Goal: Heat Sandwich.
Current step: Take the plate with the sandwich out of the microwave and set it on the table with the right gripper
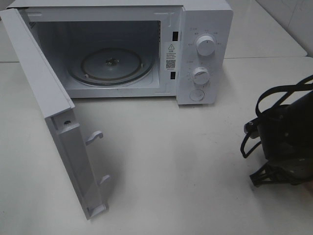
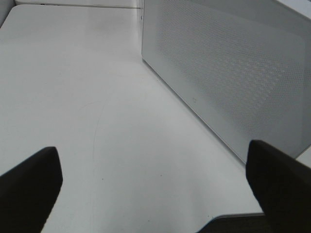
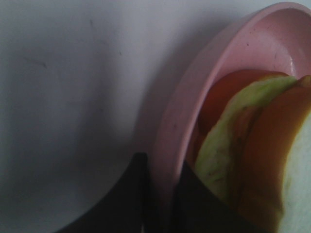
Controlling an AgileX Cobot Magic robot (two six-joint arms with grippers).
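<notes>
We see the microwave standing at the back of the counter with its door swung wide open, so this step is already done. Inside, the glass turntable is bare; nothing is loaded yet.

The sandwich is not in the oven. It lies on a pink plate, and we find it only in the right wrist view, where the lettuce and the red filling show close to the camera. The right hand is closed on the rim of this plate, one finger outside the rim and one inside. In the high view the right arm is at the far right edge of the counter, and the plate itself is hidden there, so we cannot say if it rests on the counter or is lifted.

The left hand is open wide and holds nothing; it hangs over the bare counter just beside the open door.

We judge that most of the task is left: carry the plate to the cavity, set it on the turntable, close the door, and turn the knobs.
</notes>
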